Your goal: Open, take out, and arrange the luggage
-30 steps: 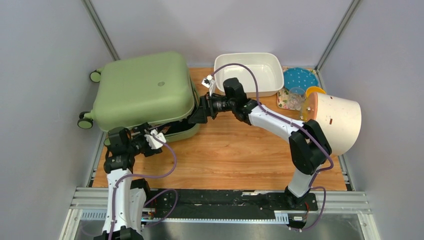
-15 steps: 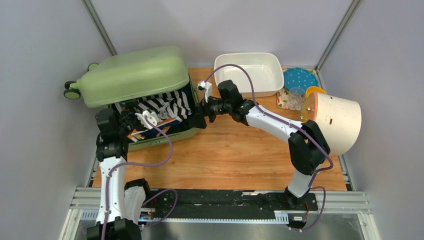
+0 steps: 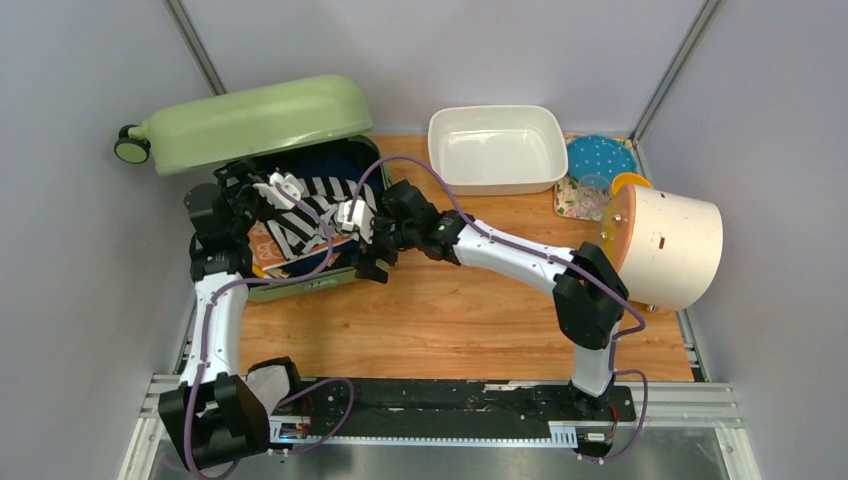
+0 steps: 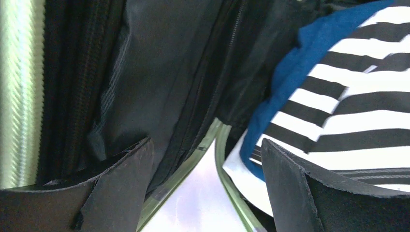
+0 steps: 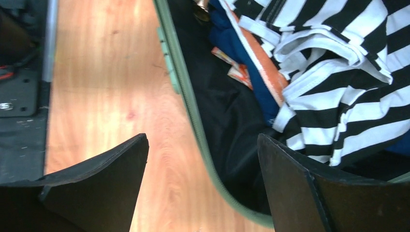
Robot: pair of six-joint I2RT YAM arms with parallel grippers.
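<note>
The sage-green luggage (image 3: 250, 115) lies open at the table's back left, its lid tipped up toward the back wall. Its lower half (image 5: 186, 92) holds a black-and-white striped garment (image 3: 310, 205), blue cloth (image 4: 290, 77) and something orange (image 5: 263, 67). My left gripper (image 4: 204, 142) is open inside the case, by the black lid lining (image 4: 159, 72), with nothing between its fingers. My right gripper (image 3: 368, 255) is open too, its jaws either side of the green rim at the front right corner, one finger (image 5: 101, 183) over the wood.
A white tub (image 3: 497, 148) stands at the back middle. At the right lie a cream cylinder with an orange end (image 3: 675, 245), a blue dotted plate (image 3: 601, 157) and a clear cup (image 3: 594, 190). Grey walls close in both sides.
The lid has swung from nearly shut to standing up at the back. My left gripper rose into the case; my right gripper slid from the case's right side to its front right corner.
</note>
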